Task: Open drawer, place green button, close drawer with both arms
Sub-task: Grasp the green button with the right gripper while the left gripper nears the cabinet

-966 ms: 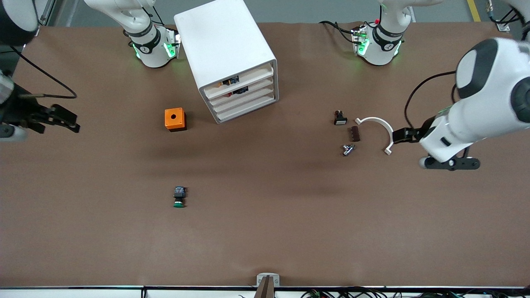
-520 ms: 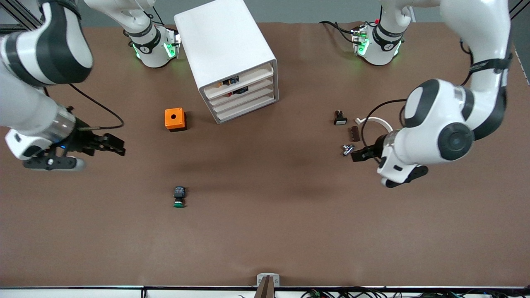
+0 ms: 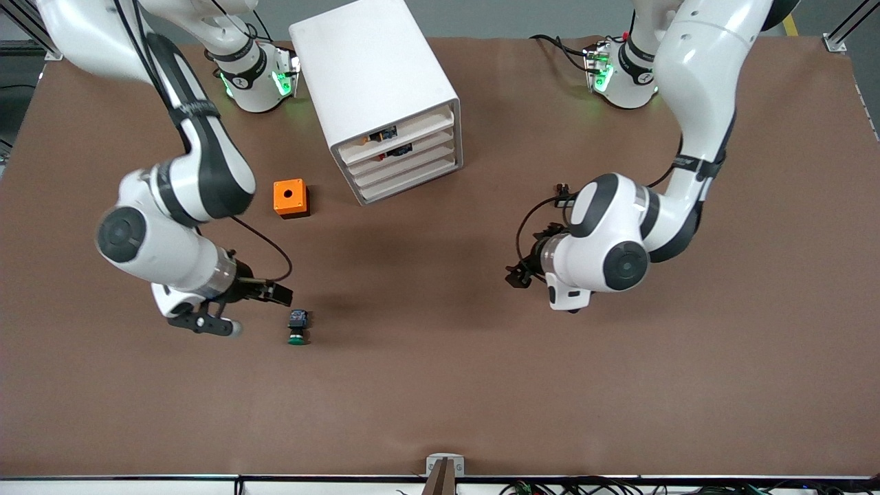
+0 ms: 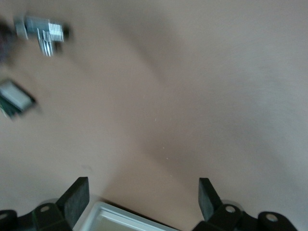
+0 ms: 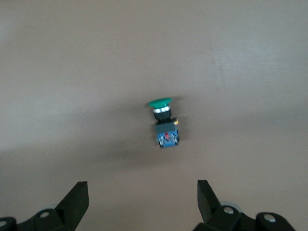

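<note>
The button lies on its side on the brown table, green cap toward the front camera; in the right wrist view it shows ahead of the fingers. My right gripper is open and empty, well above the table just beside the button; its fingers stand wide apart. The white cabinet stands between the arm bases with all drawers shut; the third drawer is closed. My left gripper is open and empty over bare table toward the left arm's end; its fingers are spread.
An orange box with a hole sits beside the cabinet. A small black switch peeks out by the left arm; it and a metal part show in the left wrist view. A white edge shows between the left fingers.
Both arms swung in toward the table's middle. The right gripper came down next to the button. The left gripper moved off the small parts toward the centre, covering them in the front view.
</note>
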